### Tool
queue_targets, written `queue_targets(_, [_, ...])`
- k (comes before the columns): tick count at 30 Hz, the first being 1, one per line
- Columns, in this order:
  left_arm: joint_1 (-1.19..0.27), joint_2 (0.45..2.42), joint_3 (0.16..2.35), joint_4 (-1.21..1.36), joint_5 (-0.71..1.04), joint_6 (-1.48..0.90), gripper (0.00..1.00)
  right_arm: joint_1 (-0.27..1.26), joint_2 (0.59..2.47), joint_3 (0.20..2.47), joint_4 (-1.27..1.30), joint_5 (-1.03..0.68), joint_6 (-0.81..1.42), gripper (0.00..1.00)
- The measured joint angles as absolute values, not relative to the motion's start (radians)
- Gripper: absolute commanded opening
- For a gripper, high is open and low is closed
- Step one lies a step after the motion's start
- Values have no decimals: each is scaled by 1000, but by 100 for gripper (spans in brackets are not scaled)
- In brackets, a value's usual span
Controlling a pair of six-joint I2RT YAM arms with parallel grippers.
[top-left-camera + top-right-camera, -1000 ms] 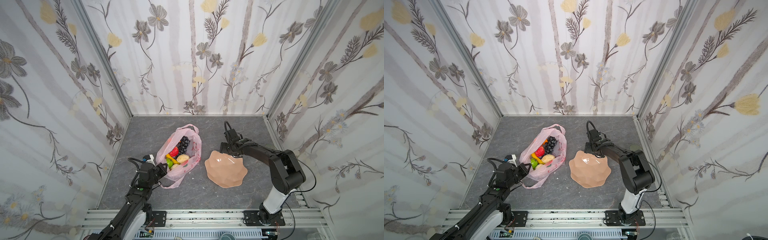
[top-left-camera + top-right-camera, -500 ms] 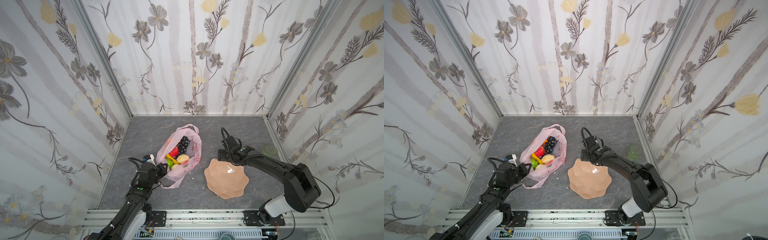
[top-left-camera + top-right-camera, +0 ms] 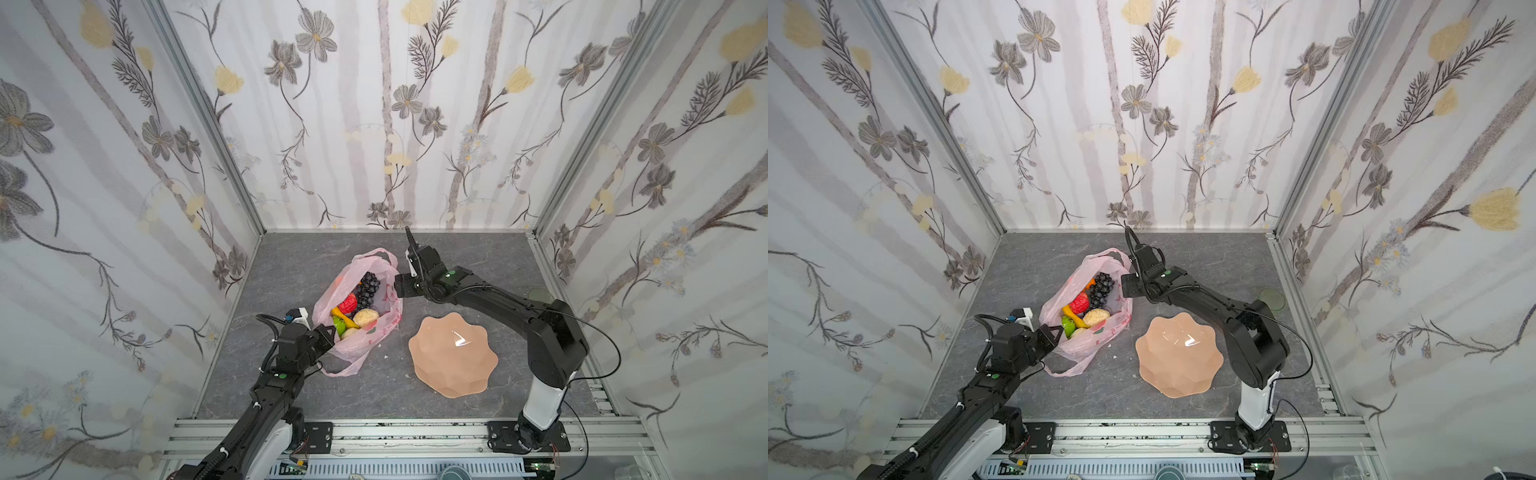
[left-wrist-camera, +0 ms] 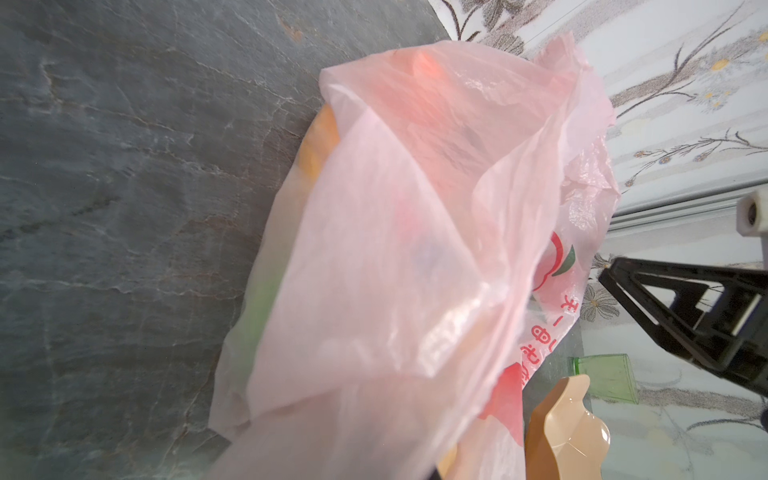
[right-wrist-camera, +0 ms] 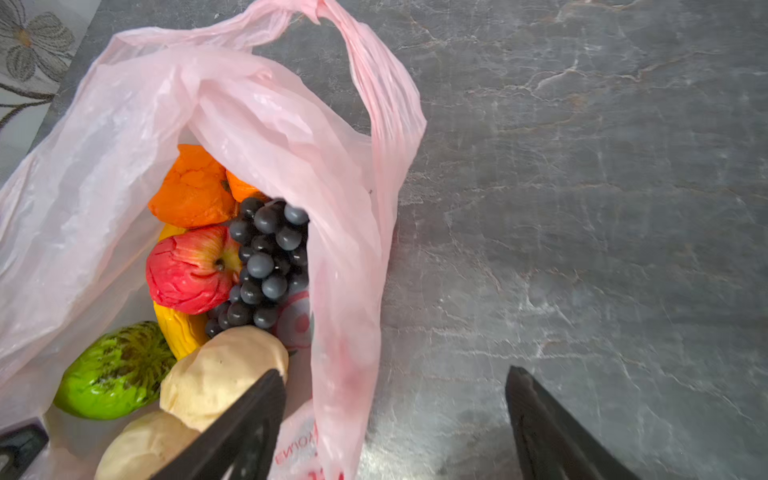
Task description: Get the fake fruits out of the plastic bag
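Your left gripper (image 3: pixel 327 332) is clamped shut on the near rim of the plastic bag (image 3: pixel 376 332), which lies left of centre on the table (image 3: pixel 299 257) in both top views. I read that pinch as an anchor: it holds the thin film's mouth up and open, so the bag should neither slide nor collapse when the other arm reaches in. The left wrist view shows pink film close to the lens, and the fingers themselves are out of that picture.

Your right gripper (image 5: pixel 395 428) is spread wide and holds nothing. In the right wrist view one of its fingers (image 5: pixel 257 415) hangs over the bag's mouth, above a pale beige fruit (image 5: pixel 220 374). The other is over bare table outside, so the bag's side wall stands between them. In a top view the gripper sits at the bag's upper right edge.

The fake fruits (image 3: pixel 357 307) all lie inside the bag. The grape bunch (image 5: pixel 266 257) touches the red apple (image 5: pixel 191 270), and none is out yet. The peach plate (image 3: pixel 453 357) sits bare to the lower right of the bag, near but apart, likely as the landing spot.

Bring both fingers inside the mouth before you close, or I expect you will catch film instead of fruit.
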State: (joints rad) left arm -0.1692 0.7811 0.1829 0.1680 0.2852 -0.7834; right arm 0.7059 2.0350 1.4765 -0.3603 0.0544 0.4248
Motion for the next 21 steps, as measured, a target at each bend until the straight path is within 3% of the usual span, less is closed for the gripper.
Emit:
queue_targets(3, [-169, 781, 189, 159, 285, -783, 2, 707, 2128, 1557, -371, 43, 417, 72])
queue_targets(5, [-169, 786, 193, 152, 285, -782, 2, 706, 2174, 1596, -376, 29, 417, 54])
queue_targets(7, [-169, 793, 200, 147, 284, -782, 2, 706, 2192, 1607, -389, 25, 417, 26])
queue_targets(10, [-169, 820, 216, 145, 284, -776, 2, 703, 2165, 1558, -368, 32, 425, 6])
queue_targets(12, [-169, 849, 231, 145, 281, -762, 2, 688, 2113, 1481, -352, 39, 451, 0])
queue_targets(18, [-169, 936, 299, 141, 281, -736, 5, 623, 1934, 1251, -246, 49, 499, 0])
queue_targets(21, [-169, 961, 330, 141, 273, -733, 16, 619, 1902, 1199, -218, 34, 510, 0])
